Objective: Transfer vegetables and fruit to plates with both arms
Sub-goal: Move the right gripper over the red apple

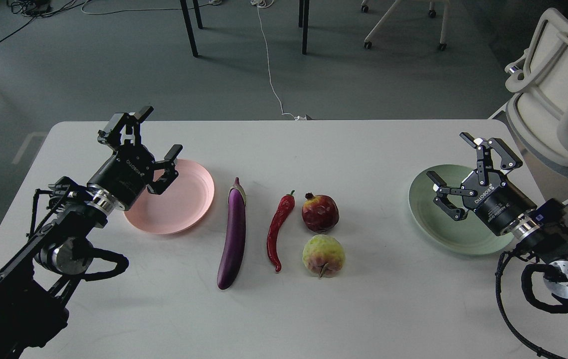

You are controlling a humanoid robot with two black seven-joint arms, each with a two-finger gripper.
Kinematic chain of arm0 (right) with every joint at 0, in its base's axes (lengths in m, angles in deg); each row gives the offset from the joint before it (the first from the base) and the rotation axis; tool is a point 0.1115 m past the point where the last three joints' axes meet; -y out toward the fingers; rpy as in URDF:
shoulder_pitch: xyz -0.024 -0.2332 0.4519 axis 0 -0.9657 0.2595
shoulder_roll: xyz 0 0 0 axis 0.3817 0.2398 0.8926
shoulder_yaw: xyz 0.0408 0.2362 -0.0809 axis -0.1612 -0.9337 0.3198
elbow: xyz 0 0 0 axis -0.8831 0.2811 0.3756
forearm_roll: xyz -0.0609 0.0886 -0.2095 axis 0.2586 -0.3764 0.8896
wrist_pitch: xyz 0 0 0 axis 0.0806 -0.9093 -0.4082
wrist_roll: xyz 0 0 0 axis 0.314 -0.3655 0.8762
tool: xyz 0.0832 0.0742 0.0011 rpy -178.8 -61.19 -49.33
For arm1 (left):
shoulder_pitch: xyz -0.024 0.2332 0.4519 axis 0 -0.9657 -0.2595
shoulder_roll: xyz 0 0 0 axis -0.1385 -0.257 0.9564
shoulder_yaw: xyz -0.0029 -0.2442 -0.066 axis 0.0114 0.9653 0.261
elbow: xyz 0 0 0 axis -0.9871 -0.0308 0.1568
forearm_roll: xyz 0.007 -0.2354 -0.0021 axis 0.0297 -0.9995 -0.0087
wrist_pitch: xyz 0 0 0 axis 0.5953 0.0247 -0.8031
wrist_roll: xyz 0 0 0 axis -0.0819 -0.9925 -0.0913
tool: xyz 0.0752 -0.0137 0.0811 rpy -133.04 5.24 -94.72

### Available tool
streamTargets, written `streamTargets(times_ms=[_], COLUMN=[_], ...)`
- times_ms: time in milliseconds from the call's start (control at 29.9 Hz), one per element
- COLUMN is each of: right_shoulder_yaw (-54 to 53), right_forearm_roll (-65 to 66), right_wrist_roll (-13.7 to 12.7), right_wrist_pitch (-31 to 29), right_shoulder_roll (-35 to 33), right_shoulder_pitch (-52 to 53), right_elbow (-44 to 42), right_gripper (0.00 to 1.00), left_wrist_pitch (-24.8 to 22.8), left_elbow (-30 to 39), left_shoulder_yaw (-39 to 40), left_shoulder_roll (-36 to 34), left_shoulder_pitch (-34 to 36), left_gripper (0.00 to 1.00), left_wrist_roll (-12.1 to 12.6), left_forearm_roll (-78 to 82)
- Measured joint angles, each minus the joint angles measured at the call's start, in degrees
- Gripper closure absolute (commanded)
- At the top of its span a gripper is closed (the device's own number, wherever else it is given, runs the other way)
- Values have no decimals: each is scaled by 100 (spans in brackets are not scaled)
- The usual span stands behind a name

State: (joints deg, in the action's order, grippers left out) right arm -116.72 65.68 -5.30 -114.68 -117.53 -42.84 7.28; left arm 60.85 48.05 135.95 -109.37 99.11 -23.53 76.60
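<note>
A long purple eggplant (234,234) lies lengthwise near the table's middle. Right of it is a curved red chili pepper (279,229). A dark-red pomegranate (319,213) sits further right, with a yellow-green bumpy fruit (323,255) just in front of it. The pink plate (189,199) is at the left, bare. My left gripper (156,133) hangs open over its left rim, holding nothing. The mint green plate (436,224) is at the right, also bare. Over it my right gripper (456,157) stands open and empty.
The white table (284,309) has its far edge just behind the plates. A white chair (558,94) stands close to the table's right far corner. Table legs, another chair and a cable are on the floor beyond.
</note>
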Motion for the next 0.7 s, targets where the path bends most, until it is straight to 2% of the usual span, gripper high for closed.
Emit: streamTargets(times_ms=[234,334,534,701], right_shoulder_yaw=[-14,85,859,2567], right_forearm_roll=[137,860,3318,5029], right_wrist_roll=[0,0,0,0], right_wrist_pitch=[0,1,0,-2], right_shoulder_roll=[-223,-603,-1083,-924], right_shoulder_pitch=[177,666,2290,4243], right_elbow=[107,395,724,748], right_gripper=[1,1,1,1], left_wrist_pitch=[17,8,-190,-277], left_elbow=[20,17,8,9], left_shoulder_yaw=[29,18,-13,28], left_shoulder_roll=[-217,-226,-352,-390], left_shoulder_pitch=[-36,-36,-28,7], left_gripper=[0,0,0,0], left_wrist_roll=[-23,-27,-27,-116], left_forearm_roll=[19,-8,21,-28])
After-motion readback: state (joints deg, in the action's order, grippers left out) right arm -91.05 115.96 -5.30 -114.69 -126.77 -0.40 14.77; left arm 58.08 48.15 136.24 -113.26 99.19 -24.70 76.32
